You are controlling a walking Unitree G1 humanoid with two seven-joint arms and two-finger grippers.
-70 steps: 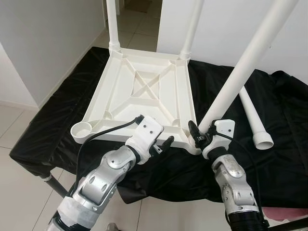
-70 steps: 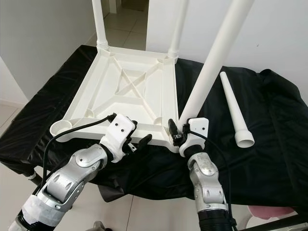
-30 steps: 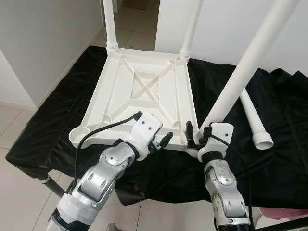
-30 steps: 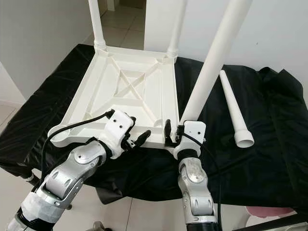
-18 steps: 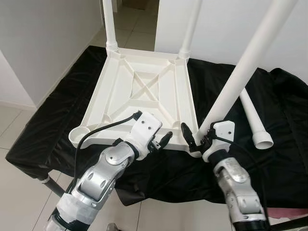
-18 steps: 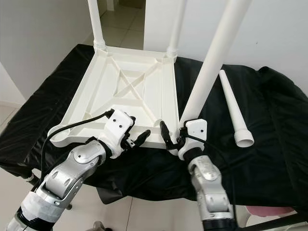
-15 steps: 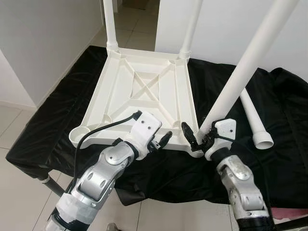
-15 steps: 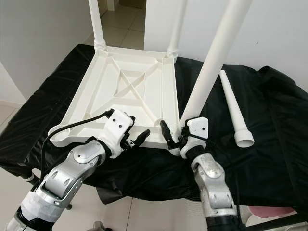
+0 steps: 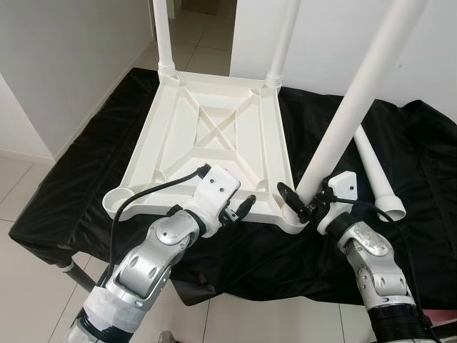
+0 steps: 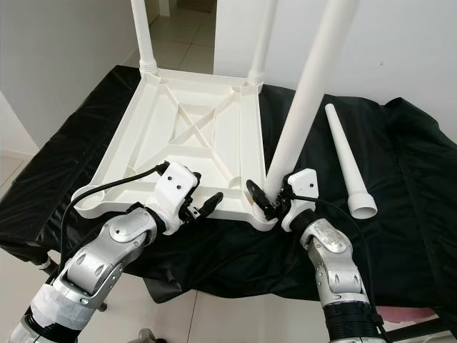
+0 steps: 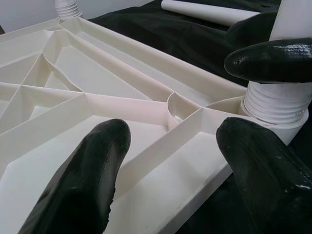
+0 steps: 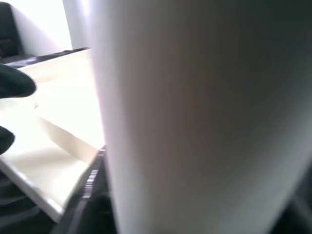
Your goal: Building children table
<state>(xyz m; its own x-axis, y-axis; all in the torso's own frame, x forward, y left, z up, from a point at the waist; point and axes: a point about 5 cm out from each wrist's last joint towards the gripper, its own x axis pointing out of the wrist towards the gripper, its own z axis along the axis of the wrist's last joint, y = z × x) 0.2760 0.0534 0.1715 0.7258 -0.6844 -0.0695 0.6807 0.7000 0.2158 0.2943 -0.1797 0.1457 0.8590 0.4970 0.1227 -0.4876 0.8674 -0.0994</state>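
Observation:
The white table top [image 9: 214,128] lies upside down on a black cloth. Two white legs [image 9: 165,36] [image 9: 283,43] stand in its far corners. A third leg [image 9: 357,93] rises at a slant from the near right corner socket. My right gripper [image 9: 303,202] is shut on that leg just above its ribbed collar [image 11: 275,102]. My left gripper [image 9: 241,209] hovers open over the table top's near rim, its fingers [image 11: 83,185] spread above the ribs. A fourth leg [image 9: 375,175] lies loose on the cloth to the right. The near left corner socket [image 9: 120,198] holds nothing.
The black cloth [image 9: 86,164] drapes a low stand whose front edge is close to my arms. White walls stand at left and behind, with a tiled doorway [image 9: 207,28] past the far legs. A pink object [image 10: 400,314] shows at the lower right.
My right forearm has swung out to the right while keeping hold of the slanted leg's base, and the leg now stands slightly more upright. The left gripper has stayed at the near rim.

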